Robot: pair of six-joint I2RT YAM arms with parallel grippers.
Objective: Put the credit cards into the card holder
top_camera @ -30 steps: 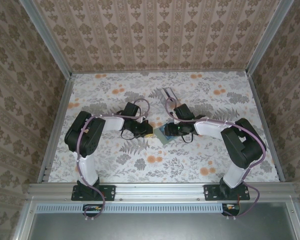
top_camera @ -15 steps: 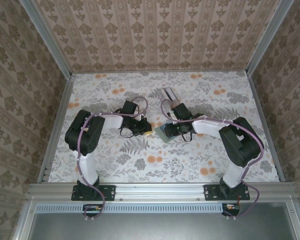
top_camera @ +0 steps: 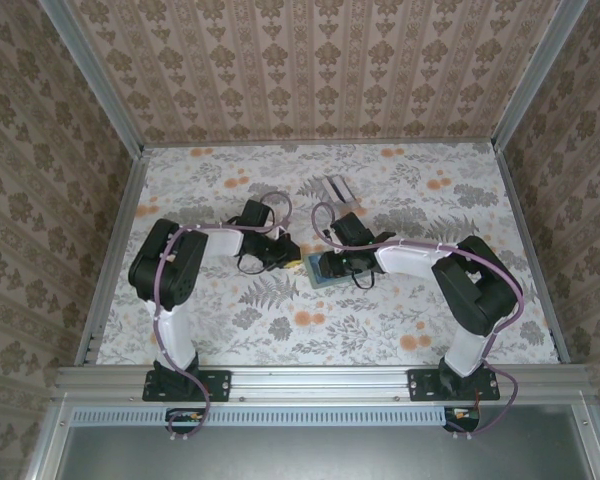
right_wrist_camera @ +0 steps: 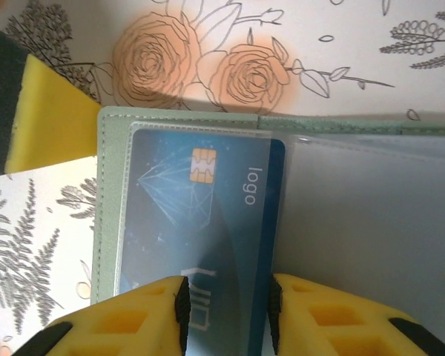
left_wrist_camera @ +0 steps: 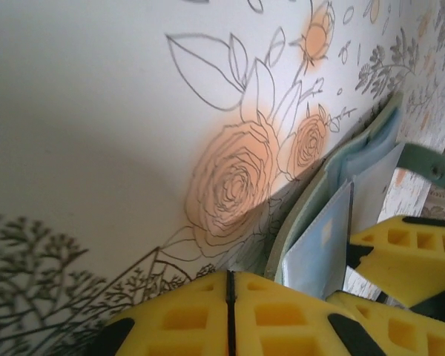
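The grey-green card holder (top_camera: pixel 314 277) lies open at the table's middle. A blue credit card (right_wrist_camera: pixel 200 215) with a gold chip lies flat in the left clear pocket of the card holder (right_wrist_camera: pixel 107 222). My right gripper (right_wrist_camera: pixel 226 297) hovers over the card's near end with jaws apart, narrower than the card and not clamped on it; from above the right gripper (top_camera: pixel 332 263) covers part of the holder. My left gripper (left_wrist_camera: pixel 228 285) is shut and empty, by the holder's left edge (left_wrist_camera: pixel 311 200). From overhead, the left gripper (top_camera: pixel 292 252) is just left of it.
A clear silvery slotted stand (top_camera: pixel 337 190) sits behind the holder. The holder's snap strap (left_wrist_camera: pixel 430 167) sticks out on its far side. Patterned walls close the table (top_camera: pixel 230 330) on three sides. Open floral tabletop lies in front and to both sides.
My right gripper has slid left over the card holder and its jaws have narrowed. The left gripper has stayed shut and almost still.
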